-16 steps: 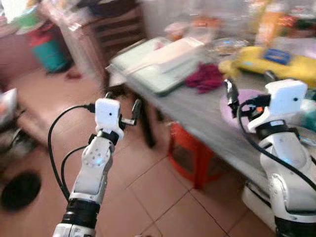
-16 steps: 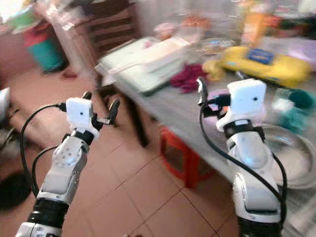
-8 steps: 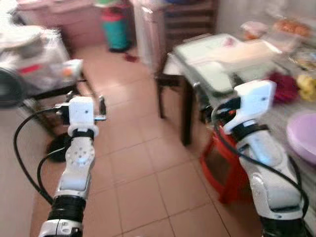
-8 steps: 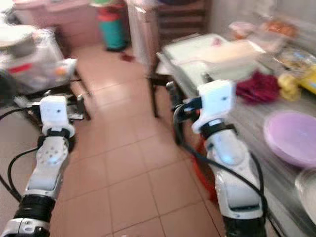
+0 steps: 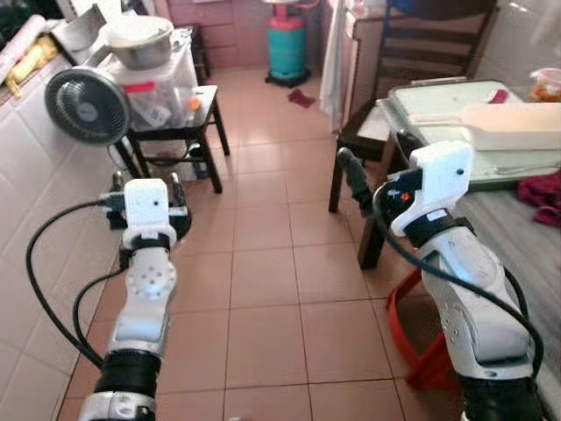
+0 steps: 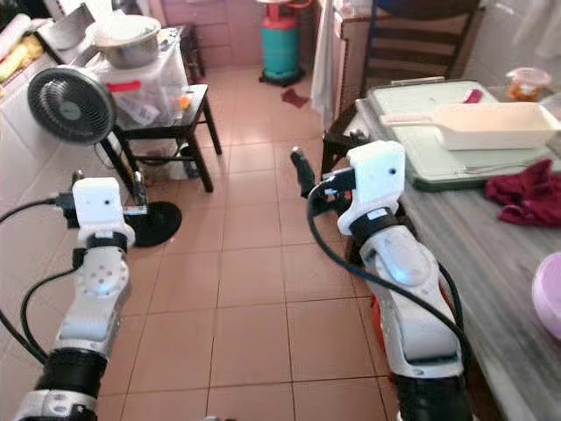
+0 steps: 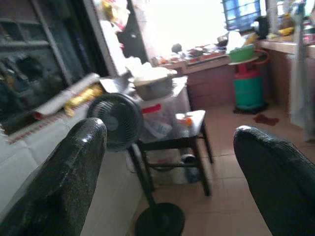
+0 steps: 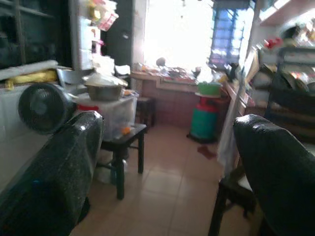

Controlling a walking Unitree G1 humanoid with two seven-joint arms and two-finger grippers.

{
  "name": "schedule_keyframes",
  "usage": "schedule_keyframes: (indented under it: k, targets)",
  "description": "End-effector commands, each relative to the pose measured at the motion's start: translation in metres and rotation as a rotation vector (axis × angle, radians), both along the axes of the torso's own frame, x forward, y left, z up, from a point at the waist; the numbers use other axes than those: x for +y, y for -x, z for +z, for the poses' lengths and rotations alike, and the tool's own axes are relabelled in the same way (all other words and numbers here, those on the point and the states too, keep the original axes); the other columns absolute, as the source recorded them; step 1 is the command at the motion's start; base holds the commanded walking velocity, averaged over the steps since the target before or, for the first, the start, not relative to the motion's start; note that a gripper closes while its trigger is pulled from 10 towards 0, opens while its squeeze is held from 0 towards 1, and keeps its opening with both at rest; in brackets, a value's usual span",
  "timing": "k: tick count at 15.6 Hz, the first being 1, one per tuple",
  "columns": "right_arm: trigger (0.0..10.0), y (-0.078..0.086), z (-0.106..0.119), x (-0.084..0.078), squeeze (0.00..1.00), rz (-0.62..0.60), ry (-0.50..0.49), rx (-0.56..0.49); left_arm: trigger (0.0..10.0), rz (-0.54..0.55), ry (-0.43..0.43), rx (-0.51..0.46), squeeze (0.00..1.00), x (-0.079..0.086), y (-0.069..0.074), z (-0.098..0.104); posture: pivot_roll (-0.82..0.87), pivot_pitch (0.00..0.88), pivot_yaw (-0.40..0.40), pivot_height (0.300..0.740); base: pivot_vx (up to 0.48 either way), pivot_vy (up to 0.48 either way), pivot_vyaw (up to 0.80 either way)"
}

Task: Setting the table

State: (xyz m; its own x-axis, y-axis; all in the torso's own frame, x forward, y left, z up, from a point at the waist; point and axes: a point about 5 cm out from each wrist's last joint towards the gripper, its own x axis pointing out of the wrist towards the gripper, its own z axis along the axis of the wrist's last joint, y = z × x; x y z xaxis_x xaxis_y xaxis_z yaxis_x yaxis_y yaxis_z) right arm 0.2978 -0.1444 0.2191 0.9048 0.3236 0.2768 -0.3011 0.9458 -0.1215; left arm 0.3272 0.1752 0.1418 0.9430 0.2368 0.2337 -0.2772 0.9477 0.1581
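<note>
A grey table [image 6: 478, 232] runs along my right side. On it lie a pale green tray [image 6: 429, 145], a long white dish [image 6: 491, 123], a dark red cloth [image 6: 526, 193] and the edge of a purple plate [image 6: 550, 298]. My left gripper [image 5: 145, 187] is raised over the tiled floor, open and holding nothing; the left wrist view has its two black fingers [image 7: 59, 182] wide apart. My right gripper [image 5: 375, 167] hangs beside the table's near corner, also open and empty, its fingers [image 8: 54, 167] spread in the right wrist view.
A standing fan [image 5: 86, 105] is at the left by the tiled wall. Behind it, a black side table [image 5: 195, 103] carries a plastic box and a metal bowl [image 5: 138, 39]. A green gas cylinder [image 5: 287, 48], a wooden chair [image 5: 438, 35] and a red stool [image 5: 421, 346] also stand around.
The camera has swung left, so the table slid to the right edge of the picture and the fan and floor came into view. Both grippers stay raised and open.
</note>
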Motion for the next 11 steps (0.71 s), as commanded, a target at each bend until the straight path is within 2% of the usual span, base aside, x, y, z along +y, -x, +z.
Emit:
schedule_keyframes:
  k: [1, 3, 4, 5, 8, 10, 11]
  targets:
    - [10.0, -0.005, -0.013, -0.006, 0.0, -0.016, -0.036, 0.05, 10.0, -0.011, 0.017, 0.062, 0.0, -0.001, 0.001, -0.013, -0.16, 0.058, 0.019, 0.74, 0.0, 0.0, 0.0]
    - [10.0, -0.009, -0.032, -0.012, 0.0, -0.048, -0.043, 0.104, 10.0, -0.018, 0.03, 0.091, 0.0, -0.002, 0.002, -0.022, -0.15, 0.052, 0.016, 0.74, 0.0, 0.0, 0.0]
    - [10.0, -0.013, -0.056, -0.018, 0.0, -0.081, -0.061, 0.188, 10.0, -0.013, 0.019, 0.159, 0.0, -0.001, 0.002, -0.037, -0.15, 0.046, 0.013, 0.74, 0.0, 0.0, 0.0]
    - [10.0, -0.015, -0.067, -0.021, 0.0, -0.1, -0.084, 0.224, 10.0, -0.022, 0.025, 0.207, 0.0, 0.0, 0.002, -0.047, -0.15, 0.043, 0.013, 0.74, 0.0, 0.0, 0.0]
    - [10.0, -0.019, -0.109, -0.025, 0.0, -0.107, -0.047, 0.342, 10.0, -0.028, 0.125, 0.383, 0.0, 0.005, 0.006, -0.082, -0.15, 0.033, 0.021, 0.74, 0.0, 0.0, 0.0]
    - [10.0, -0.017, -0.151, -0.035, 0.0, -0.148, -0.043, 0.488, 10.0, -0.064, 0.119, 0.568, 0.0, 0.008, 0.014, -0.113, -0.14, 0.028, 0.037, 0.74, 0.0, 0.0, 0.0]
    - [10.0, -0.014, -0.168, -0.04, 0.0, -0.177, -0.04, 0.559, 10.0, -0.08, 0.106, 0.617, 0.0, 0.009, 0.018, -0.122, -0.14, 0.026, 0.041, 0.74, 0.0, 0.0, 0.0]
